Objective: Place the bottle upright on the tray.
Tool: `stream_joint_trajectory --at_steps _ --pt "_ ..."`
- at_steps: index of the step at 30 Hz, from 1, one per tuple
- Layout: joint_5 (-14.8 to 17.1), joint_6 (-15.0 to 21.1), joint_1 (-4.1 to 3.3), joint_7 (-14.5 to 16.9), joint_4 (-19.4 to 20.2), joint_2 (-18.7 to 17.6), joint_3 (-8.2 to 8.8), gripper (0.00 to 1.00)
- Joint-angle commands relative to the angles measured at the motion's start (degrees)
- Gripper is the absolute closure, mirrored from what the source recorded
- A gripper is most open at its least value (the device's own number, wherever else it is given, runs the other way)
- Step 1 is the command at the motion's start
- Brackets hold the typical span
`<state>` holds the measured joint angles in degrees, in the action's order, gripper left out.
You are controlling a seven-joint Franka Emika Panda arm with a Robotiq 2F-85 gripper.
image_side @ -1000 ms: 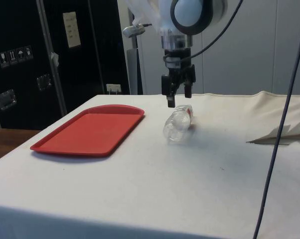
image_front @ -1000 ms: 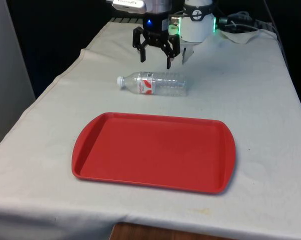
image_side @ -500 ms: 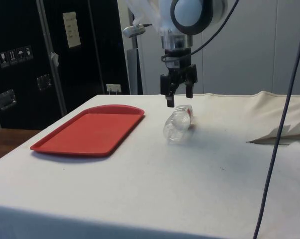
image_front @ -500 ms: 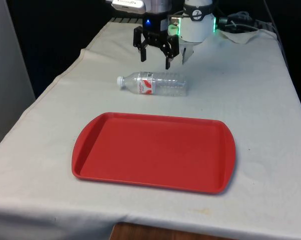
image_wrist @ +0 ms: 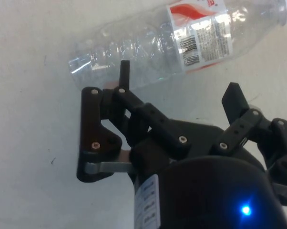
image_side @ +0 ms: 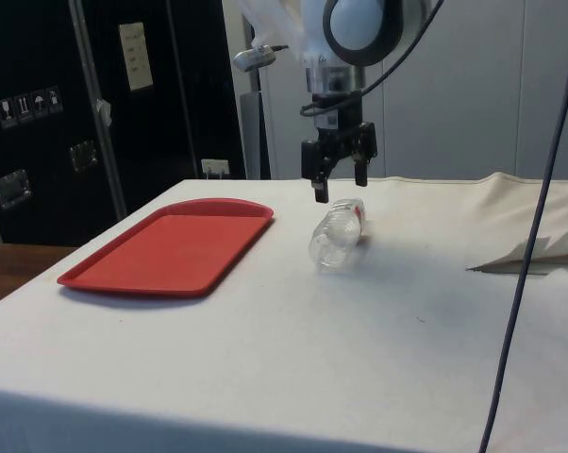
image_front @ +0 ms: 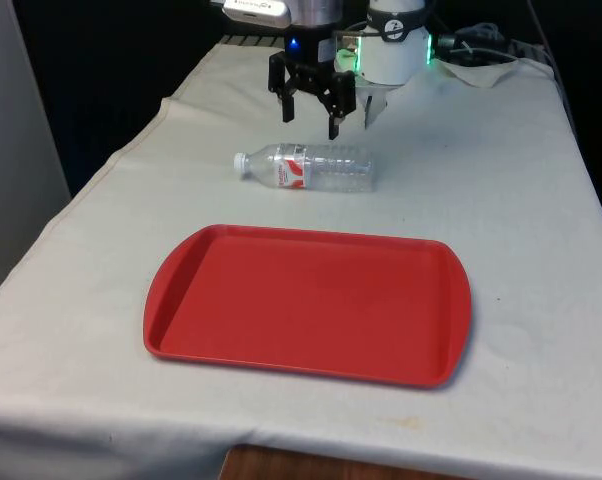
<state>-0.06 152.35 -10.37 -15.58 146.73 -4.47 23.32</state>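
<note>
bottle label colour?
Red and white, wrapped around the clear bottle lying on the cloth; clearest in the wrist view.

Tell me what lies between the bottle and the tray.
Nothing: bare white cloth separates the bottle from the tray, seen in the front view.

The bottle was clear, ribbed plastic with a glossy paper label; the tray smooth red plastic; the table wore matt white cloth.
</note>
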Motion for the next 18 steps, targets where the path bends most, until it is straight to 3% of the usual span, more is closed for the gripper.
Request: stream_joint_trajectory --at_steps 1,18 --pt "0.2 -0.1 0.0 -0.6 -0.1 -0.1 0.06 0.0" --pt "0.3 -0.2 0.0 -7.3 -0.1 -0.1 0.0 0.0"
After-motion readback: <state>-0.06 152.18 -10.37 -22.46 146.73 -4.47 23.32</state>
